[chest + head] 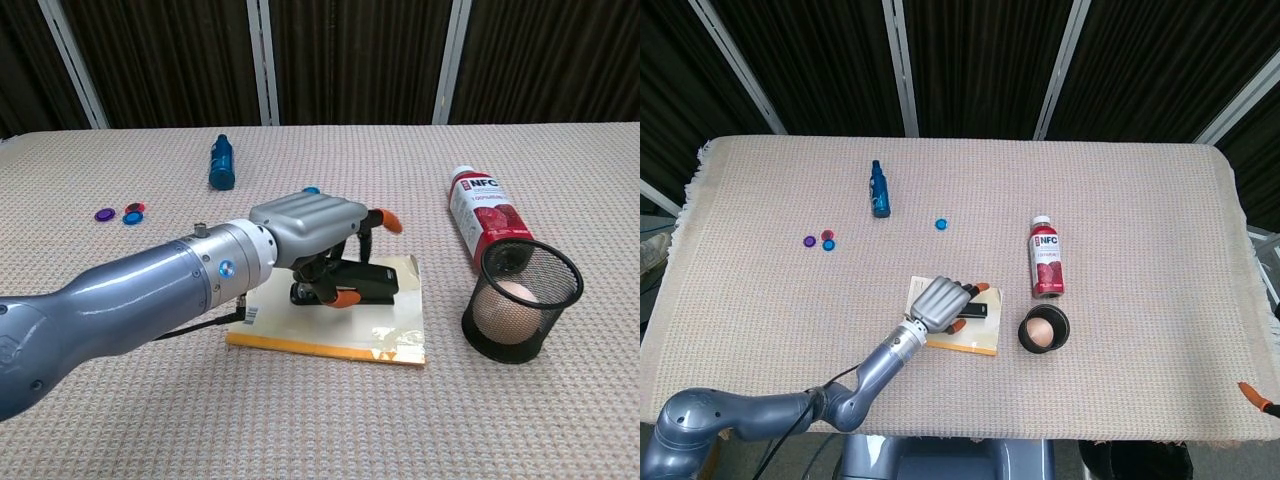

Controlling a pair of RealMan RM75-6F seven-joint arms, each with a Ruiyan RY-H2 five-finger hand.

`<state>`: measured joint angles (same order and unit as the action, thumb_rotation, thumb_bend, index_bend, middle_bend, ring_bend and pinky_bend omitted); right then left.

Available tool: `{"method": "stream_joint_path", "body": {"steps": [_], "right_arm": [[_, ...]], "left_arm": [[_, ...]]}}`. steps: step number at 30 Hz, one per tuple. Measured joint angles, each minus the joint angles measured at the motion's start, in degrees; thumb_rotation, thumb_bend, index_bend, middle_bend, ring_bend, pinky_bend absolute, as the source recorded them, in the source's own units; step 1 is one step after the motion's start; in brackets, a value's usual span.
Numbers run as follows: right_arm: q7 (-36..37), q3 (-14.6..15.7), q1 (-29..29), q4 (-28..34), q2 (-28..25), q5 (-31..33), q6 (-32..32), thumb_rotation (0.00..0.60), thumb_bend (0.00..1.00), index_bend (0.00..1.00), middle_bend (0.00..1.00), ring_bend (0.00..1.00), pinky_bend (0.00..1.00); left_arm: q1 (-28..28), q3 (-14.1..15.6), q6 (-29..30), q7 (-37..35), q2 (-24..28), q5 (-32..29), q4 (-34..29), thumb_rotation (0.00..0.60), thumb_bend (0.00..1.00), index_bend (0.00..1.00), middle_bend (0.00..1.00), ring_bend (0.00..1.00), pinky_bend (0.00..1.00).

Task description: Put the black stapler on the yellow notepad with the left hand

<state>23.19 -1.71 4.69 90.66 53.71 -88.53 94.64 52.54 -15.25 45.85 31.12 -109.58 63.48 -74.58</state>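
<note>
black stapler [347, 288] lying flat on yellow notepad [390, 329]; notepad flat on the table

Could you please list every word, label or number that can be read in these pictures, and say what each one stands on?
"NFC": white label of the red juice bottle lying on the table; the smaller print under it is too blurred to read.
Barcode and small print on the yellow notepad, near its left edge: too small to read.
Round blue mark on the wrist of the left hand: no legible text.
</note>
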Motion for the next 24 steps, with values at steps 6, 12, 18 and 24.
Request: {"method": "stream_joint_path", "body": {"steps": [6, 12, 18, 24], "right_arm": [[-1.61, -0.30, 0.18, 0.17, 0.52, 0.50, 0.02, 0.600, 0.09, 0.00, 0.00, 0.00, 0.00], [-5.87, -0.30, -0.33, 1.18, 1.24, 0.14, -0.77, 0.600, 0.08, 0.00, 0.00, 0.00, 0.00], [-10.70, -0.35, -0.91, 2.45, 2.42, -0.07, -1.56, 0.600, 0.08, 0.00, 0.00, 0.00, 0.00], [-14.93, -0.20, -1.11, 3.44, 3.85, -0.78, -1.59, 0.600, 0.08, 0.00, 0.00, 0.00, 0.00]], "left_arm": [[-1.58, 1.04, 1.75, -0.21, 6.23, 0.48, -9.42, 0.600, 0.22, 0.00, 0.04, 0.22, 0.41], [-6.75, 3.67, 9.95, 1.62, 17.29, 3.41, -21.71, 0.600, 0.23, 0.00, 0.00, 0.06, 0.30], [-17.09, 9.80, 25.76, 4.56, 27.19, 9.42, -28.40, 0.600, 0.23, 0.00, 0.00, 0.00, 0.20], [-30.22, 17.10, 43.09, 1.82, 32.90, 18.93, -27.91, 0.600, 0.23, 0.00, 0.00, 0.00, 0.17]]}}
